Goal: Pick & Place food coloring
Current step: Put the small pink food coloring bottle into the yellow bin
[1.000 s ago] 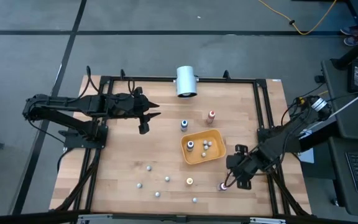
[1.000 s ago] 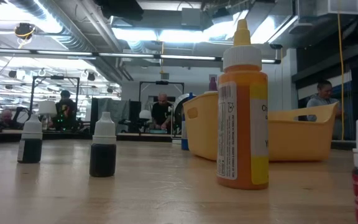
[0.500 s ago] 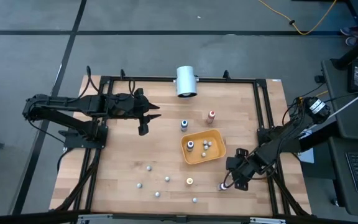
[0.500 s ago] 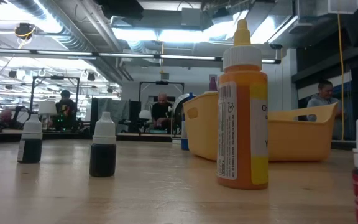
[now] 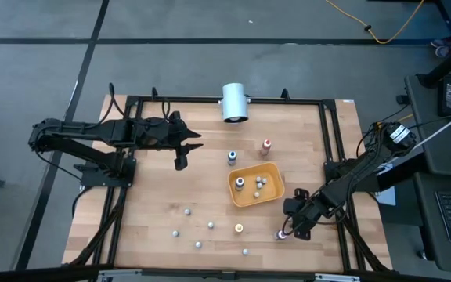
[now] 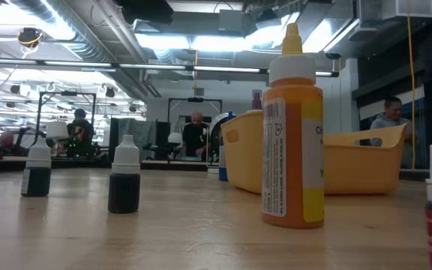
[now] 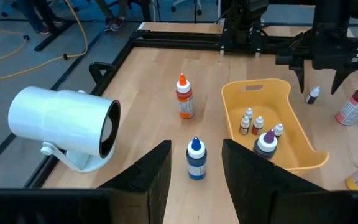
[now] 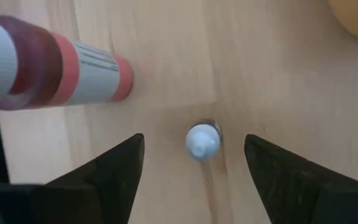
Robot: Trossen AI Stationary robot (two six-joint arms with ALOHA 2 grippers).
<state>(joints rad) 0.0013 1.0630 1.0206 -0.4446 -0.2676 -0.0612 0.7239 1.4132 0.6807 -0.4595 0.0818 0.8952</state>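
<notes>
Near the worktop's (image 5: 155, 196) right edge, your right claw (image 8: 194, 168) hangs wide over a small white-capped bottle (image 8: 202, 140); descend crookedly and a finger (image 8: 114, 171) topples it against the red-banded bottle (image 8: 61, 70); left claw (image 7: 194, 165) waits half-open.

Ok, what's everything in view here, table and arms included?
tray: one, orange-yellow, centre-right
bottles in tray: four tiny, pale caps, plus one purple-capped
loose tiny bottles: five, pale caps, near side
tiny bottle: one, under right gripper
blue bottle: one, beyond tray
orange bottles: two, either side of tray
red bottle: one, beside right gripper
cylinder: one, white, far edge
left gripper: open, waiting far left
right gripper: open
</notes>
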